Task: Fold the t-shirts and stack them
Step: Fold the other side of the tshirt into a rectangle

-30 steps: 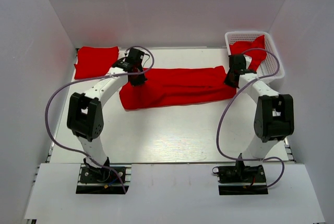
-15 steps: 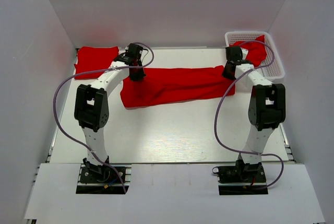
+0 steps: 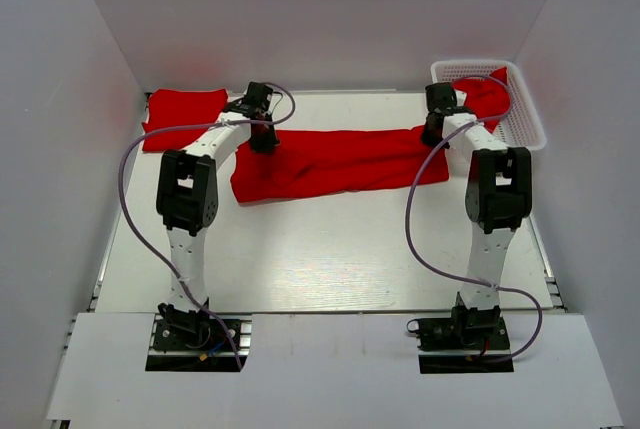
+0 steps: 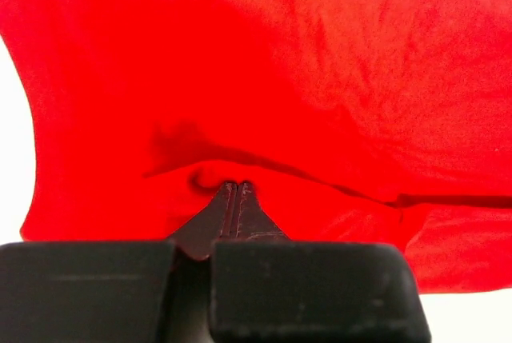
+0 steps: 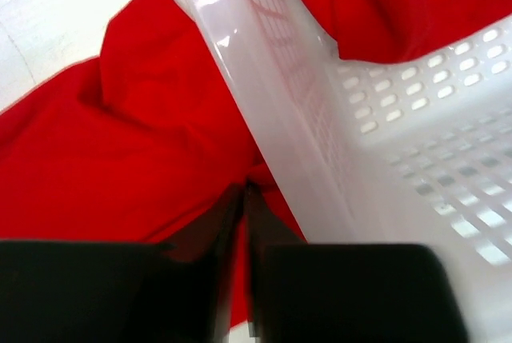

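left pincer [image 4: 234, 187] and right pincer [image 5: 244, 187], both pinching the red t-shirt [image 3: 340, 161], are pulling it farther back, flattening the fold.

White walls [image 3: 320, 9] on three sides — white table [image 3: 320, 249], lighting seemingly even.

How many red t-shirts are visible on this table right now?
3. A folded t-shirt lies far left; a long t-shirt stretches across the middle; a crumpled t-shirt sits in the basket. More may hide beneath.
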`<state>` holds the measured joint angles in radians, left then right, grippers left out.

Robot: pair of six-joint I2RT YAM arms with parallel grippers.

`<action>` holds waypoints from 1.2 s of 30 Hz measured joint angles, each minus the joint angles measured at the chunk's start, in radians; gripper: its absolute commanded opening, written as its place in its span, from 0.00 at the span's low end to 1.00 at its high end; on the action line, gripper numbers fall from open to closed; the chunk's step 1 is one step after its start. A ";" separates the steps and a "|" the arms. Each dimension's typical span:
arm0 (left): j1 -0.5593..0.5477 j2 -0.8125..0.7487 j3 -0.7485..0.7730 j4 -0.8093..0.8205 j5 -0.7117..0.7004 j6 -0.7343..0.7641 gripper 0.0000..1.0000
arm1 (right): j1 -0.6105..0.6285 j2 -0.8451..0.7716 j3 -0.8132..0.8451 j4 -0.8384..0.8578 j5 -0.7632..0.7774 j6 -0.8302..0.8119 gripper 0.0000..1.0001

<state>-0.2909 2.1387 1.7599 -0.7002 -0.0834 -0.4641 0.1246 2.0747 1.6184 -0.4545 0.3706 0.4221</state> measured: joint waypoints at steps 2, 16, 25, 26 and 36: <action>0.001 0.020 0.029 -0.005 0.003 0.011 0.39 | 0.000 0.023 0.021 -0.003 -0.006 -0.001 0.39; 0.011 0.017 0.064 -0.008 0.016 0.036 1.00 | 0.019 0.037 0.056 -0.005 -0.151 -0.073 0.90; -0.011 -0.209 -0.208 0.048 0.077 0.155 1.00 | 0.022 -0.095 -0.118 0.045 -0.269 -0.117 0.90; -0.015 -0.236 -0.243 0.050 0.086 0.173 1.00 | 0.024 -0.110 -0.138 0.053 -0.278 -0.119 0.90; -0.060 -0.259 -0.321 0.073 0.132 0.262 0.75 | 0.054 -0.129 -0.203 0.088 -0.320 -0.131 0.90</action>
<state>-0.3508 1.8797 1.4387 -0.6273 0.0490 -0.2024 0.1783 1.9457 1.4151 -0.3664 0.0505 0.2909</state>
